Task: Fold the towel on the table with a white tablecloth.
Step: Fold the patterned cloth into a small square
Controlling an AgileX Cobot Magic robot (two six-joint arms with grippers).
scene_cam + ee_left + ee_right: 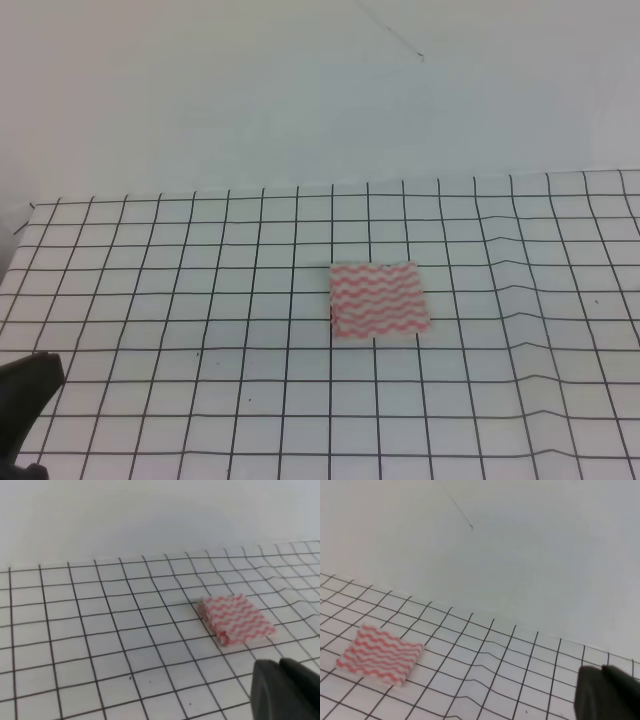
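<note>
The towel (378,299), with red-pink and white wavy stripes, lies as a small folded rectangle on the table's white grid tablecloth (200,300), a little right of the middle. It also shows in the left wrist view (235,618), with layered edges at its near side, and in the right wrist view (381,654). Only a dark part of my left gripper (28,402) shows at the bottom left, far from the towel; it also shows in its own view (285,690). A dark part of my right gripper (609,694) shows, also away from the towel. Neither touches the towel.
The tablecloth has raised wrinkles to the right of the towel (510,300). A plain white wall (320,90) stands behind the table's far edge.
</note>
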